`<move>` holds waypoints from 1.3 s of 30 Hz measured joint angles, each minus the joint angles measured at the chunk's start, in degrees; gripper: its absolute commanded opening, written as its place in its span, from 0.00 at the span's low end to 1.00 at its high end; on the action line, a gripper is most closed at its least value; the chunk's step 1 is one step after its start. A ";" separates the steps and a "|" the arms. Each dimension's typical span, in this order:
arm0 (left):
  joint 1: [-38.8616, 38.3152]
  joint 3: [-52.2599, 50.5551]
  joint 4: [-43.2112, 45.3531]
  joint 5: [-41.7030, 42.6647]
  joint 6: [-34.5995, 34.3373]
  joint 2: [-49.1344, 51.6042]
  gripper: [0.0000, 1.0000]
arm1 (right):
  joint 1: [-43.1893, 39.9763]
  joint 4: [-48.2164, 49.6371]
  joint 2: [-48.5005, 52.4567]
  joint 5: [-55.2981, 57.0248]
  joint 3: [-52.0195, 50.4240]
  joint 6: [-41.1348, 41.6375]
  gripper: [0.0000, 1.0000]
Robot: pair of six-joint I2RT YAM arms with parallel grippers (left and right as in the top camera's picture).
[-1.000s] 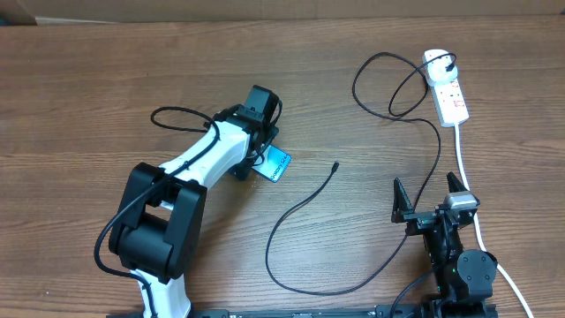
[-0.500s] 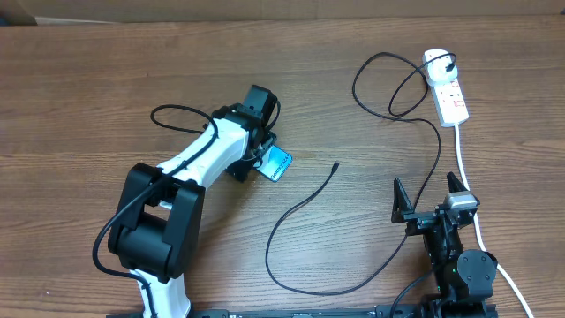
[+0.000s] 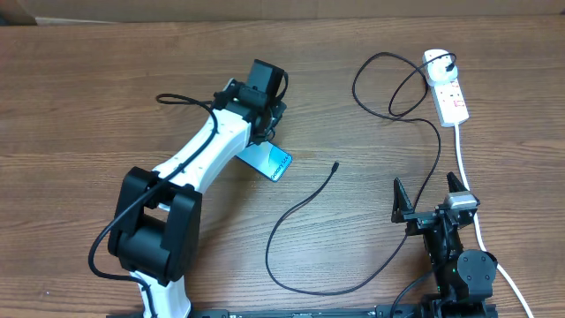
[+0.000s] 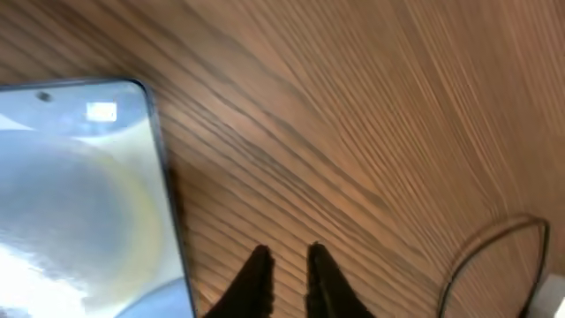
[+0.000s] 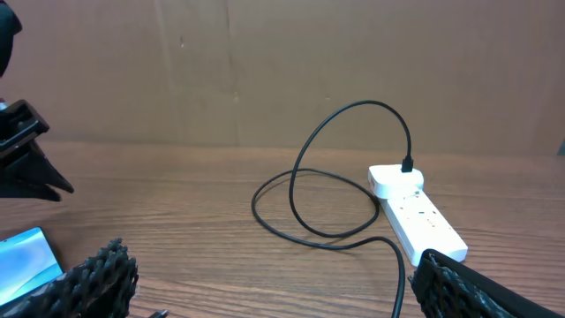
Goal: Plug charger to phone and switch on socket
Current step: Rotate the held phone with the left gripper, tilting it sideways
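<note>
Just beside the closed left gripper (image 4: pixel 287 278), the phone (image 4: pixel 79 194) lies unheld.

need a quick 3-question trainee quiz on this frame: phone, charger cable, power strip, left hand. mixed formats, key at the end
1. True or false: the cable tip is plugged into the phone.
2. The left hand, beside the phone, is: A open; B shut on the phone; C shut on nothing.
3. Fill in: the cable's black plug sits in the white ____.
Key: 1 false, the tip lies loose on the table, apart from the phone. 2 C. 3 power strip.
</note>
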 measured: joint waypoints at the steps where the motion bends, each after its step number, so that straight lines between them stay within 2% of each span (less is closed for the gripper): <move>1: -0.42 0.00 0.00 -0.28 -0.04 0.07 0.04 | 0.00 -0.02 0.00 0.00 0.00 -0.04 1.00; 12: -1.51 0.09 -1.49 -2.25 0.02 6.91 0.04 | 0.00 0.02 0.00 -0.02 0.00 -0.04 1.00; 31: -1.51 0.46 -7.21 -2.12 7.17 7.06 0.04 | 0.00 0.02 0.00 -0.02 0.00 -0.04 1.00; 39: -1.51 0.57 -3.04 3.48 8.24 7.06 0.05 | 0.00 0.00 0.00 -0.02 0.00 -0.04 1.00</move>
